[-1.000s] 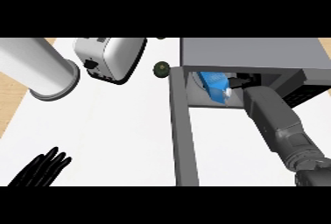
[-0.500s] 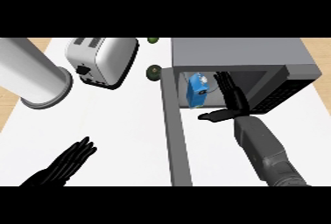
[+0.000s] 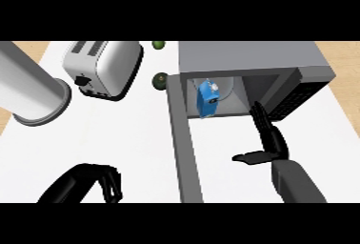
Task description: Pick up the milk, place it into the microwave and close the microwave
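Note:
The blue milk carton (image 3: 207,98) stands inside the grey microwave (image 3: 246,57), near the left of its cavity. The microwave's door (image 3: 184,147) swings open toward me, seen edge-on as a long grey bar. My right hand (image 3: 270,140) is open in front of the cavity, fingers straight and pointing at the opening, thumb out to the left, apart from the carton. My left hand (image 3: 95,181) is at the lower left over the white counter, its fingers curled with nothing in them.
A white toaster (image 3: 102,66) sits at the back left. A large grey cylinder (image 3: 28,93) stands at the far left. Two dark green round things (image 3: 160,80) rest between the toaster and the microwave. The counter's wooden edge shows at the right.
My right hand has let go of the milk and pulled back out of the microwave toward me. The carton stays inside. My left hand has curled its fingers.

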Robot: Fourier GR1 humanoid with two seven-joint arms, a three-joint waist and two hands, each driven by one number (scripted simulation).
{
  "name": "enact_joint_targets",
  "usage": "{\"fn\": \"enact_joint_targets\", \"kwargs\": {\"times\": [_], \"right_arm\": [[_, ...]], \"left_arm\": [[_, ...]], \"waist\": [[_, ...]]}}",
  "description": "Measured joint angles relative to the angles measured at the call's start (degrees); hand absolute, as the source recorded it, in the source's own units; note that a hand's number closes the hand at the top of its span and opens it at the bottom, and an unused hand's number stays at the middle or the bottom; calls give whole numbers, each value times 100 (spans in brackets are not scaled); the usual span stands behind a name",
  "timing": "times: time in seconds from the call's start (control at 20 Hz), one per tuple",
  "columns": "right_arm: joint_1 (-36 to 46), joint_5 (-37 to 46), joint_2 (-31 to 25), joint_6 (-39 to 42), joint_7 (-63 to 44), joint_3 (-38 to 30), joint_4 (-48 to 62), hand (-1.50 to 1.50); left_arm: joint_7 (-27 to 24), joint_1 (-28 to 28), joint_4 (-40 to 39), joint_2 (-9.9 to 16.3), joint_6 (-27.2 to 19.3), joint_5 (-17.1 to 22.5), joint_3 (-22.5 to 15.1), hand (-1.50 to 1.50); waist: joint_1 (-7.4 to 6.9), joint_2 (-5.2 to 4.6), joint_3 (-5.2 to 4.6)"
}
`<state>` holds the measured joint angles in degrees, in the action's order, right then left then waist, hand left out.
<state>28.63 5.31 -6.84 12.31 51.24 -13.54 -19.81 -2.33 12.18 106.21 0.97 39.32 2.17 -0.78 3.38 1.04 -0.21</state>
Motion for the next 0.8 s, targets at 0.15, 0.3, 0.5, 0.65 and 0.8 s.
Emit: {"fn": "enact_joint_targets", "kwargs": {"times": [0.15, 0.3, 0.5, 0.65, 0.8], "right_arm": [[-534, -84, -126, 86, -10, 28, -464, -150], [-1145, -169, -261, 197, -16, 75, -977, -150], [-2026, -384, -461, 405, -83, 106, -1822, -150], [-2666, -640, -696, 648, -245, 94, -2596, -150], [-3175, -925, -811, 904, -492, 143, -3400, -150]], "left_arm": [[-74, -269, -269, -18, -138, -403, -195, 150], [-220, -516, -597, -29, -207, -777, -391, 150], [-495, -872, -1068, -59, -394, -1217, -683, 150], [-724, -1079, -1456, -78, -732, -1430, -1034, 150], [-978, -1321, -1822, -88, -1242, -1608, -1452, 150]], "waist": [[24, -3, -3], [56, -6, -6], [71, -23, -9], [23, -41, -7], [11, -54, -8]]}}
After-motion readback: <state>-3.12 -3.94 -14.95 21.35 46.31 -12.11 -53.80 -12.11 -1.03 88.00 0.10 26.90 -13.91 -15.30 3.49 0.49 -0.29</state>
